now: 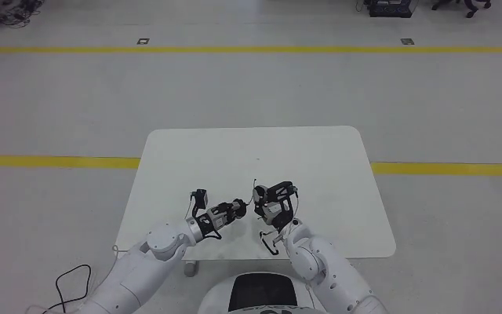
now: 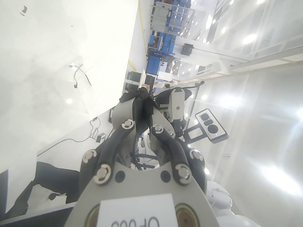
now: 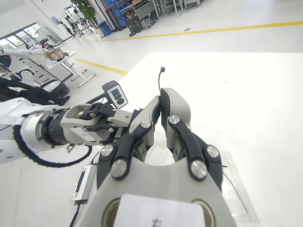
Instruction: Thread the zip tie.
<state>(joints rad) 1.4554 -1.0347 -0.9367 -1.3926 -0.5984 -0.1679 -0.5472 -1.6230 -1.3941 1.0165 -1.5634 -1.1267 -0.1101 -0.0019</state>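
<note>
- The white worktop (image 1: pixel 314 157) is lying under both arms, which are hanging over its side nearest the robot.
- The left tool (image 2: pixel 141 100) is pointing toward the right one with its black pads pressing together. I cannot tell whether anything is lying between them.
- The right tool (image 3: pixel 161 96) is clenching the zip tie (image 3: pixel 159 80) between its ribbed pads, above the near middle of the worktop.
- A clear tray (image 3: pixel 239 180) is sitting on the worktop near the right tool, with a thin black strand lying in it.
- The zip tie is showing as a thin black strip. A short stretch is rising nearly upright out of the right tool's fingertips, ending in a small square head that is tipping slightly to one side.
</note>
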